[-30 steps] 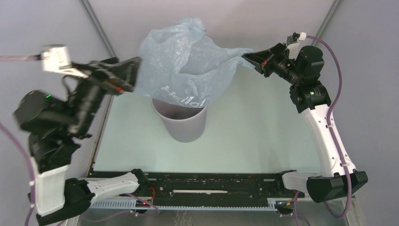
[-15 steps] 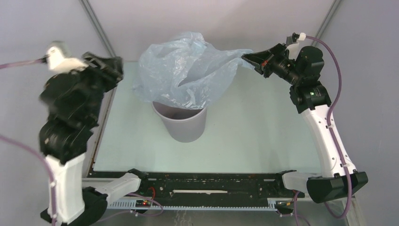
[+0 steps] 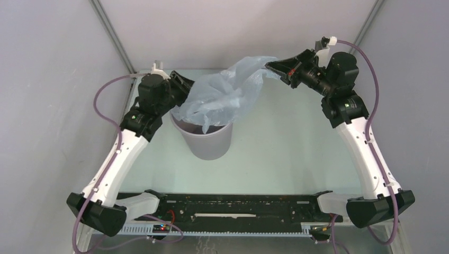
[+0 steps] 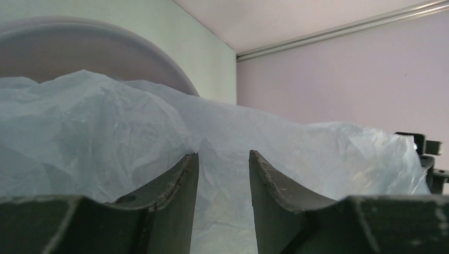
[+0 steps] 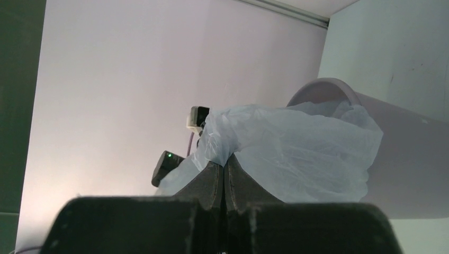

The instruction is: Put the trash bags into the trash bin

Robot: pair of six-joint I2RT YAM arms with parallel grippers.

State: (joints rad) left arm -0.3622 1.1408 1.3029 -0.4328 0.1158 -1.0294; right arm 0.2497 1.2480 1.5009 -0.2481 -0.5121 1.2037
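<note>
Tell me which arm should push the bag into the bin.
Probably left: the left end effector sits at the bin rim, jaws parted, facing the bag heaped there. The right end effector is shut on the bag's corner, away from the bin.

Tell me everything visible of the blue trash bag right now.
The trash bag is thin, pale blue, translucent film, heavily wrinkled. One corner is pinched in the shut right gripper, raised beyond the grey trash bin. The rest drapes down, its lower part over the bin's mouth. The left gripper is at its left side, fingers parted, film showing in the gap.
</note>
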